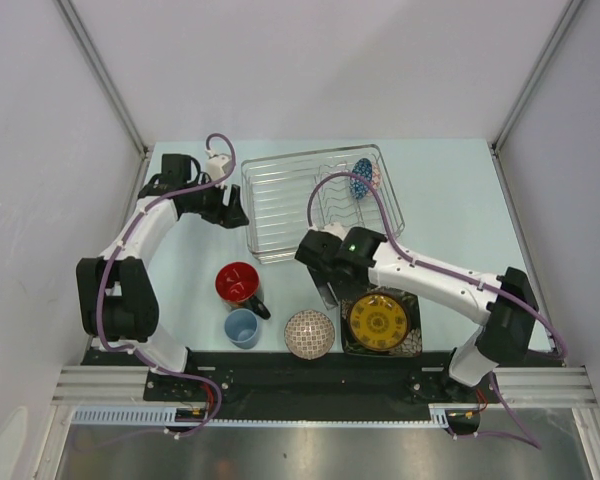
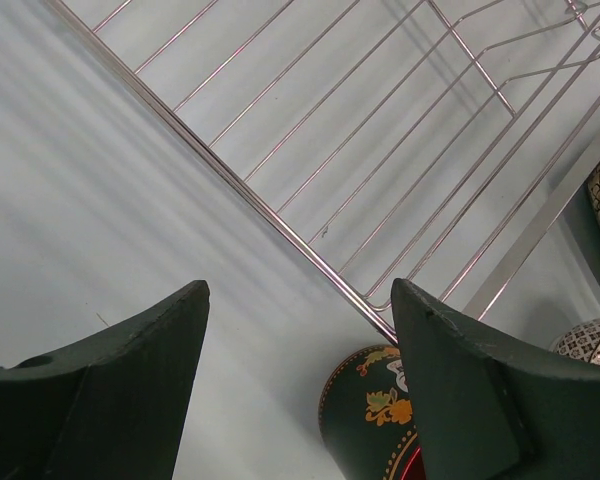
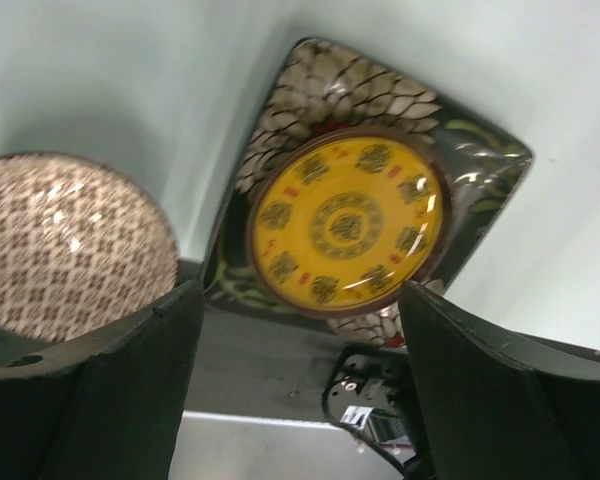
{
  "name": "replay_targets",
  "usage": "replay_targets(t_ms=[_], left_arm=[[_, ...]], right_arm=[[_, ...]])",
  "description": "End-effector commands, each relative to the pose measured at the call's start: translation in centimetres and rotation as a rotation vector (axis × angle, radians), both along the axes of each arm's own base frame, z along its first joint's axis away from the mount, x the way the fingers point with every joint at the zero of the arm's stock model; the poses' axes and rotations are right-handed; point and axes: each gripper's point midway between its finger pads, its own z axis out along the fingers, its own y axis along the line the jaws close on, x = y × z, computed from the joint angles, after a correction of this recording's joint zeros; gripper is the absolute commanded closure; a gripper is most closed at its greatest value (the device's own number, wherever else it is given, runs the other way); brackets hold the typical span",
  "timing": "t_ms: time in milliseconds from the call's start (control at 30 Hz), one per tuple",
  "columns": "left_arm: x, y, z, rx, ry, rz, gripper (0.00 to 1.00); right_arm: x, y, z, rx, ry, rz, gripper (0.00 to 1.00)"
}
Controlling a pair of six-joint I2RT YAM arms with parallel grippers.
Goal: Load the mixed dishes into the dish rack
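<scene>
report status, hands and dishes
Left hand open, empty, beside dish rack. Right hand open, facing yellow plate. Only blue-patterned bowl racked. Nothing blocking.

We see a pale blue tabletop (image 1: 450,190) enclosed by plain white walls (image 1: 310,60), with aluminium posts (image 1: 102,75) at both far corners and soft, even light.

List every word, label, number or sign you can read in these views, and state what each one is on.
No text can be read in any view.
Emblem-like marks ringing the round yellow plate: too blurred to read as characters.
Dark print on the small white tag, on a black part below the plate: too small to read.
Print on the dark mug: flowers only, no letters visible.
</scene>
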Motion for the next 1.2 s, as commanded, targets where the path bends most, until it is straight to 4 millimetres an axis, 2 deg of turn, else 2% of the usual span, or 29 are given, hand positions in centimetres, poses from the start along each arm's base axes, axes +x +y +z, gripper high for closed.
replay_targets(t_ms=[0, 133, 200, 333, 533, 833, 1167], left_arm=[[0.4, 0.1, 1.1, -0.015, -0.049, 0.014, 0.21], [0.3, 0.1, 0.7, -0.015, -0.039, 0.015, 0.21], [0.4, 0.2, 0.8, -0.012, -0.046, 0.016, 0.21], [0.4, 0.2, 1.1, -0.009, -0.052, 0.017, 0.21], [0.4, 0.3, 1.1, -0.003, -0.05, 0.017, 0.21], [0.3, 0.4, 1.4, 0.002, -0.051, 0.022, 0.22], [0.6, 0.6, 1.7, 0.008, -0.043, 0.035, 0.22]], right_arm=[[-2.5, 1.2, 0.9, 0.081, 0.04, 0.026, 0.19], [-4.2, 2.8, 0.0, 0.139, 0.102, 0.081, 0.24], [-4.7, 2.7, -0.9, 0.131, 0.126, 0.1, 0.26], [-5.5, 4.6, -2.0, 0.207, 0.171, 0.168, 0.26], [-5.7, 5.7, -4.0, 0.242, 0.201, 0.231, 0.25], [-6.0, 5.9, -7.2, 0.257, 0.275, 0.246, 0.26], [-5.1, 6.3, -8.7, 0.281, 0.314, 0.25, 0.41]])
